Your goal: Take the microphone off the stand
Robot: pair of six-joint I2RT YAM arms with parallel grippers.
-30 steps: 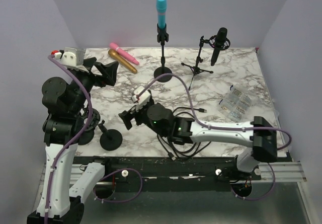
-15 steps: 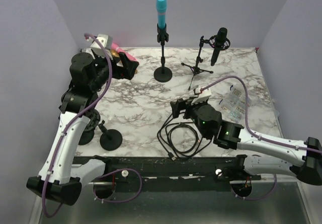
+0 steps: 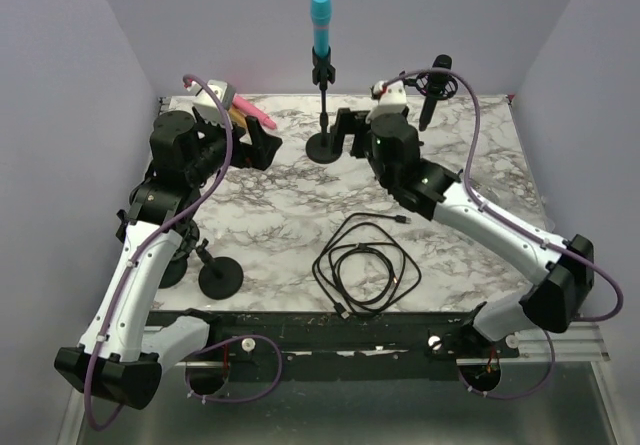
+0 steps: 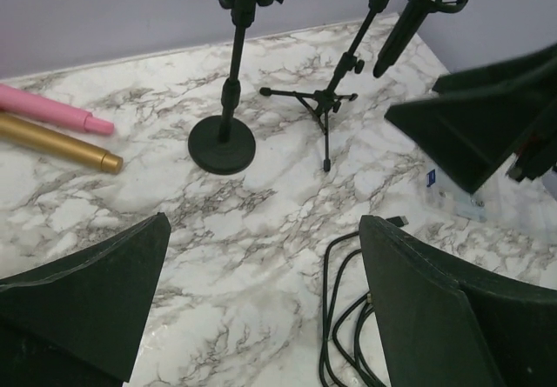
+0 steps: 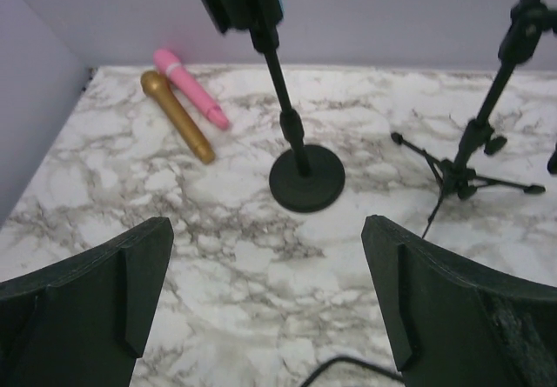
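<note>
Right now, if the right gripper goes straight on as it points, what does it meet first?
Probably the round-base stand holding the cyan microphone: it stands ahead, nearly centred between the fingers of the open right gripper. Base or pole first, depth is unclear.

Left arm [image 3: 130, 265]: raised at the near left, bent sharply at the elbow, forearm directed toward the far left. Wrist turned to the right.

Left gripper [image 3: 262, 147]: held aloft, pointed right and slightly downward. Jaws are set wide apart, as shown at the lower corners of the wrist view.

Right arm [image 3: 480, 227]: extended in a long diagonal from the near right to the far centre.

Right gripper [image 3: 345, 131]: held aloft, pointed left. Jaws are spread fully apart.
</note>
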